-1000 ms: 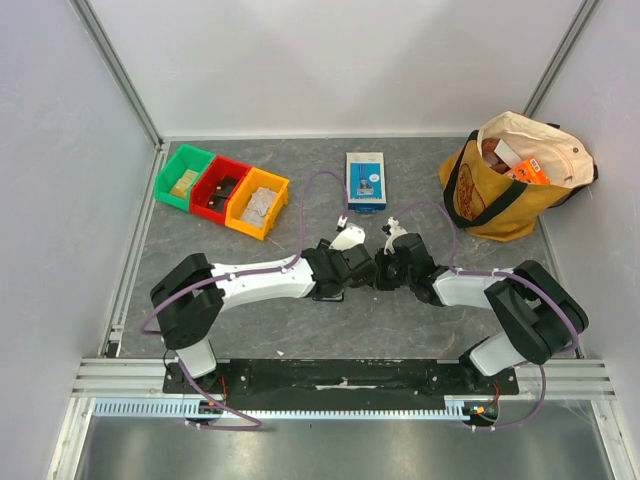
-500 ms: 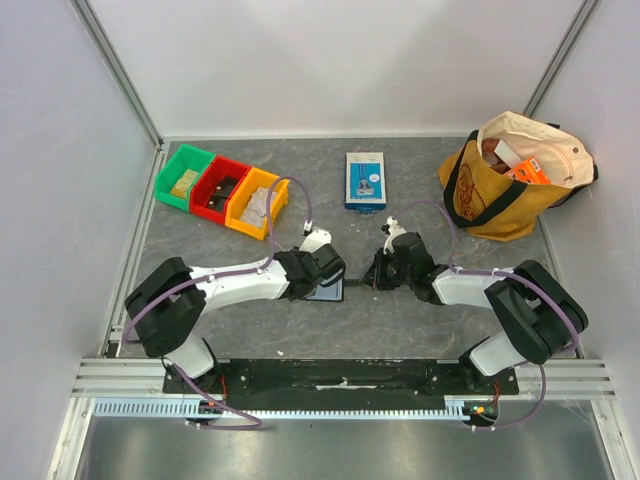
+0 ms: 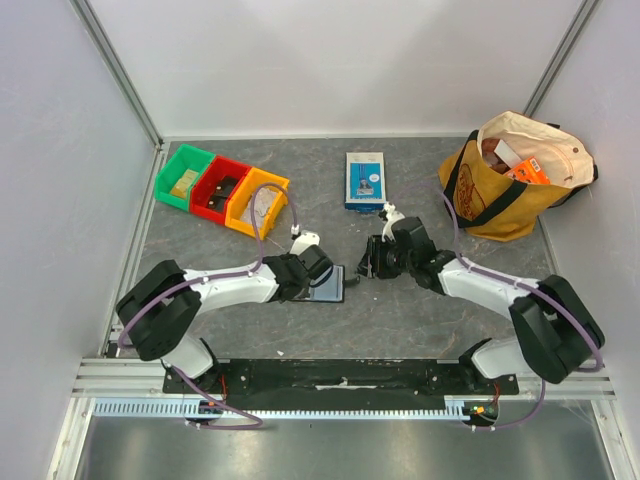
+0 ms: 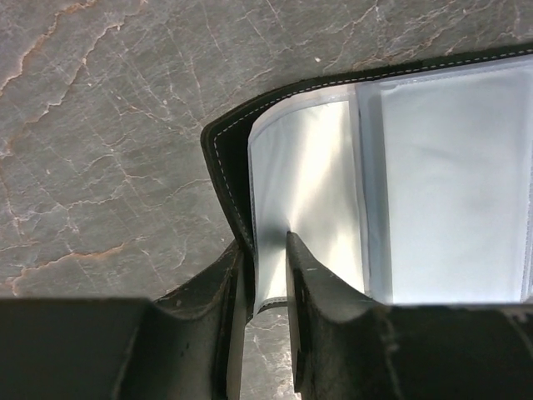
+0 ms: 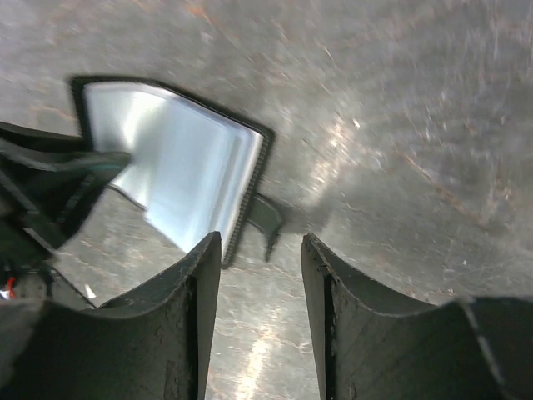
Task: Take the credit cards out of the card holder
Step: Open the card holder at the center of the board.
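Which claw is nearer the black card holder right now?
Left. The left claw is clamped on the edge of the flat black card holder, near a corner. The right claw hangs open off the holder's right side, apart from it, with nothing between its fingers.

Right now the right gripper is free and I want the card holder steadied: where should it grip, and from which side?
Probably the dark stitched rim of the card holder nearest the right gripper, approached low from the robot's right. The holder lies spread open, so only its thin edge offers a pinch, and the left gripper pinches the opposite end.
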